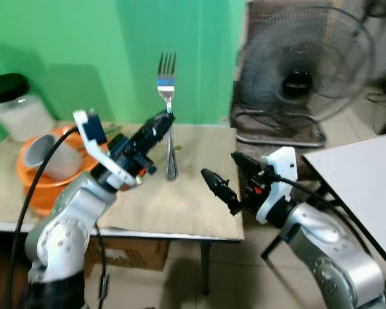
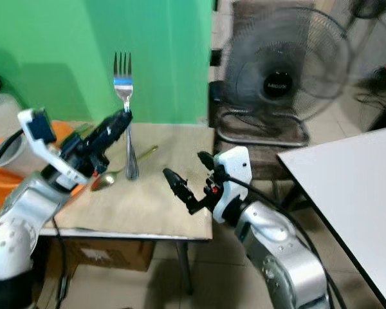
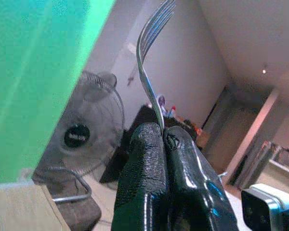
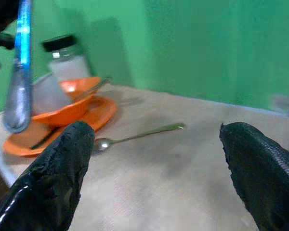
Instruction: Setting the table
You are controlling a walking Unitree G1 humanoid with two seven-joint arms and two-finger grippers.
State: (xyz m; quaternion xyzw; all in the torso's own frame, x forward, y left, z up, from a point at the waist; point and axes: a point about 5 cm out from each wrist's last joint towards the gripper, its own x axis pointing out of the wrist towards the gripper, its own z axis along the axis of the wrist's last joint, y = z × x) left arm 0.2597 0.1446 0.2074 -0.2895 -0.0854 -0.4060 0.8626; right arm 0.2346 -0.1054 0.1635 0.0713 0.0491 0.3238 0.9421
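I note 1 black fan [image 1: 303, 74] on the floor, a green wall [image 1: 116, 51], and 1 cardboard box [image 1: 132, 254] beneath.

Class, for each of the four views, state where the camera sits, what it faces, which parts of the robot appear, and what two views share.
Left eye: head, facing down at the table; both arms, left pincer gripping the fork.
Right eye: same scene, right pincer open.
Left wrist: looks along shut fingers past the fork toward the fan.
Right wrist: between spread fingers, spoon, orange bowl.
Shared: fork and fan.
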